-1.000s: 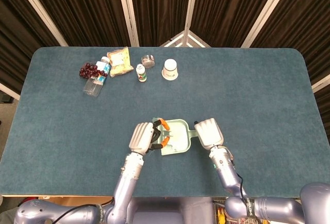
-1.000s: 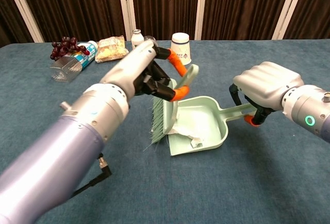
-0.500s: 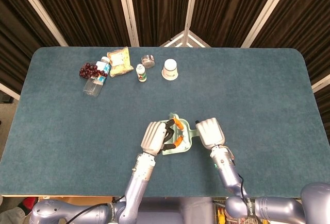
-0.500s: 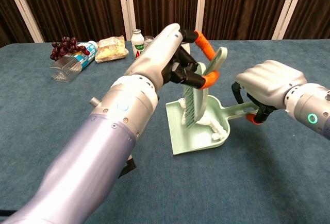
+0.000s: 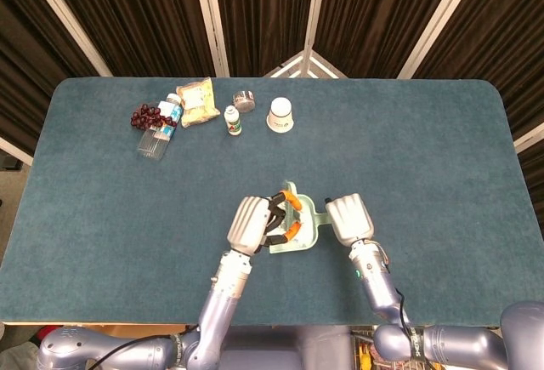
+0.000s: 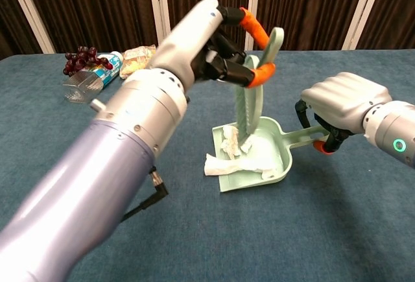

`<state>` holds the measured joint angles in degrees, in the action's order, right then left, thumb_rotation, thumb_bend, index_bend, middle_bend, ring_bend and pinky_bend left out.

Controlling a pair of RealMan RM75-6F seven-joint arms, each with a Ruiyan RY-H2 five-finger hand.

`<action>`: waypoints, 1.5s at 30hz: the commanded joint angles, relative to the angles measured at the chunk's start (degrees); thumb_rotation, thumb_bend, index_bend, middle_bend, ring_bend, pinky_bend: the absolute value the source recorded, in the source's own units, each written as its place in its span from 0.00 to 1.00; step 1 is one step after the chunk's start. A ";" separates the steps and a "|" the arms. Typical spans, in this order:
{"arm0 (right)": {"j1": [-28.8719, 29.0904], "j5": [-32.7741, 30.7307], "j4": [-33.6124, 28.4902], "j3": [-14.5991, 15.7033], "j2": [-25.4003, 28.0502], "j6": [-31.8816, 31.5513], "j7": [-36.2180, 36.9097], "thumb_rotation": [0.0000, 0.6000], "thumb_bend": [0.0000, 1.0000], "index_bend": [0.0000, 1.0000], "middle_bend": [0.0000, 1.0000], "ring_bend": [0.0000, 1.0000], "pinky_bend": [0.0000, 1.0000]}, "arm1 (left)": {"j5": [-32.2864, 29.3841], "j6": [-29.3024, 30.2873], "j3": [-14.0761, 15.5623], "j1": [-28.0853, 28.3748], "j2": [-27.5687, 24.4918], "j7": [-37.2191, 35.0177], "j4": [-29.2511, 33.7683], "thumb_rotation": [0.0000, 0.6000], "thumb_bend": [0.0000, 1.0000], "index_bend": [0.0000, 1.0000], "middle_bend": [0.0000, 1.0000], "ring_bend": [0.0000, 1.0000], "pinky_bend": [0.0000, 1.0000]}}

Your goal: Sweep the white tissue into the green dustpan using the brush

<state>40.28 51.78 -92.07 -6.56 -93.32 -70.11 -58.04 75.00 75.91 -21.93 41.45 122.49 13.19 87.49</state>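
The green dustpan (image 6: pixel 286 163) lies on the blue table, its handle (image 6: pixel 302 137) gripped by my right hand (image 6: pixel 344 103). My left hand (image 6: pixel 209 41) grips the green brush (image 6: pixel 246 104) and holds it upright, bristles just above the pan. The white tissue (image 6: pixel 249 156) lies crumpled in the pan, one corner hanging over the front lip onto the table. From the head view, my left hand (image 5: pixel 252 221) and right hand (image 5: pixel 347 217) flank the dustpan (image 5: pixel 308 236) near the table's front edge, and the tissue is hidden.
At the back left are red grapes (image 5: pixel 146 116), a lying plastic bottle (image 5: pixel 158 133), a snack bag (image 5: pixel 197 102), a small white bottle (image 5: pixel 232 121), a clear round lid (image 5: pixel 246 98) and a white cup (image 5: pixel 281 115).
My left hand carried the brush from the pan's front lip to above the pan and raised it more upright. The tissue went into the pan and now spreads towards its lip.
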 commanded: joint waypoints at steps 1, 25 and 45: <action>0.02 -0.08 -0.20 0.02 0.02 -0.11 -0.09 1.00 0.39 0.55 0.81 0.78 0.84 | 0.62 0.57 -0.40 -0.80 -2.03 0.07 2.09 1.00 0.64 0.77 1.00 1.00 1.00; 0.19 -1.49 -1.50 0.78 -0.09 -0.96 -1.75 1.00 0.39 0.52 0.81 0.78 0.84 | -1.52 0.42 2.73 -5.38 -12.41 1.16 9.85 1.00 0.63 0.77 1.00 1.00 1.00; -0.59 0.09 -3.03 1.12 2.50 -2.87 -0.85 1.00 0.39 0.00 0.81 0.78 0.84 | 0.33 0.63 3.69 -6.13 -16.86 2.86 10.27 1.00 0.63 0.77 1.00 1.00 1.00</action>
<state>39.95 51.31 -94.71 -5.41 -91.38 -72.64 -59.48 74.63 76.84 -18.51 35.18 106.64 15.10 97.55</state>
